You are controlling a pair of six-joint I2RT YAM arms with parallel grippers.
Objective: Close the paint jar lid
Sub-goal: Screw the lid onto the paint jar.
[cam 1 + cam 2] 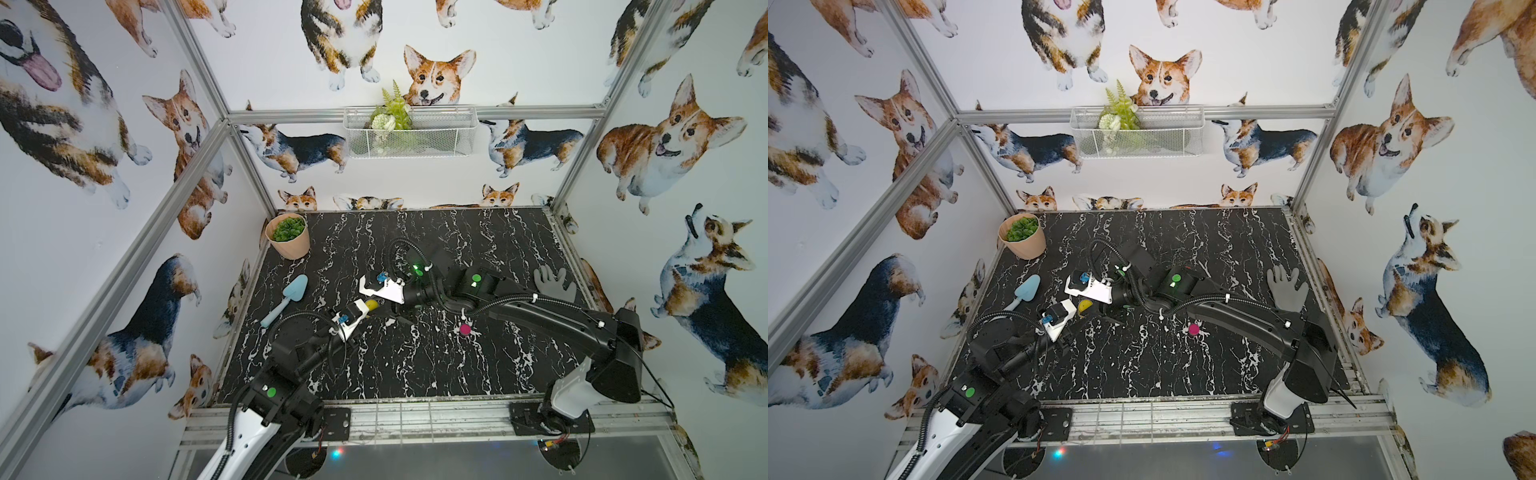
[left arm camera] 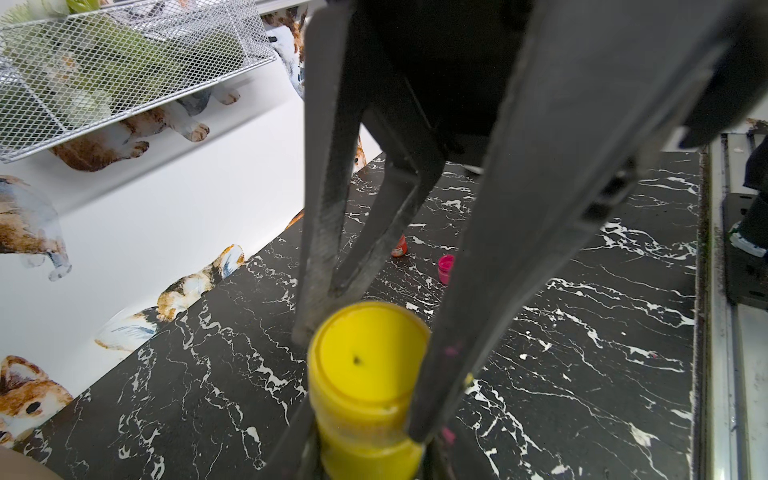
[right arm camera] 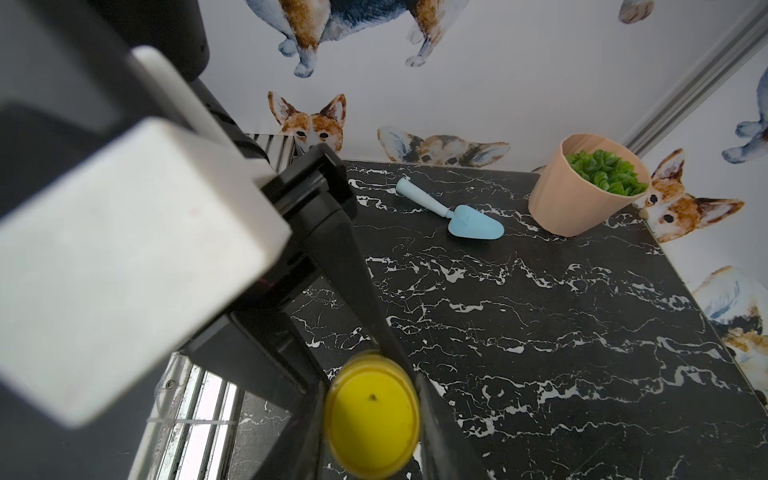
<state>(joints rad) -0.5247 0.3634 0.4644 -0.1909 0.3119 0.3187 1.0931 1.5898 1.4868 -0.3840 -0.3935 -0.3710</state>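
Lid (image 3: 372, 419) between fingers (image 3: 434, 419) of right gripper (image 3: 372, 395)

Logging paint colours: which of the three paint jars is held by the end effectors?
The yellow jar, clamped by the left end effector and right end effector; the pink jar and red jar sit apart, untouched.

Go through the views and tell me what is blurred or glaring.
Left wrist view: the yellow jar up close is soft, the marble table sharp. Right wrist view: the white housing is a big blur and the yellow lid soft, while trowel and pot are crisp. In a top view a green arm light blooms.
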